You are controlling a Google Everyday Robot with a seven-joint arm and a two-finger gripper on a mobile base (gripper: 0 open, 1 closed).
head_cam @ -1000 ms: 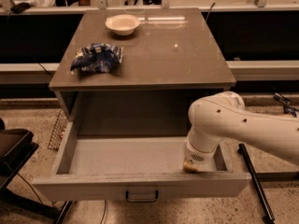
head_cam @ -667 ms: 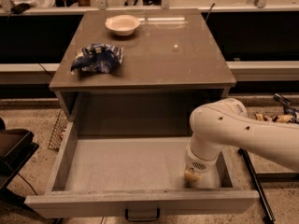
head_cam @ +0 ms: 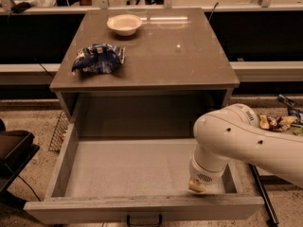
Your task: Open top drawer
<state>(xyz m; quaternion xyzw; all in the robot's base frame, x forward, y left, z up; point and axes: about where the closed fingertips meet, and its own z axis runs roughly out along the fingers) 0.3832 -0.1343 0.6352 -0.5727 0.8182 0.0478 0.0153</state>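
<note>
top drawer [head_cam: 132,167] stood further out from under the bench [head_cam: 165,56] than a second before, pale inside exposed | gripper [head_cam: 197,186] low in its right front corner, behind the front panel; grip state could not be told | opening judged nearly complete

The gripper [head_cam: 198,186] sits inside the top drawer [head_cam: 118,167] at its front right corner, at the lower end of the white arm [head_cam: 236,141], which runs off the right edge. The drawer's black handle [head_cam: 144,220] is cut by the bottom edge. Print on the crumpled blue bag [head_cam: 98,59] is unreadable.
</note>
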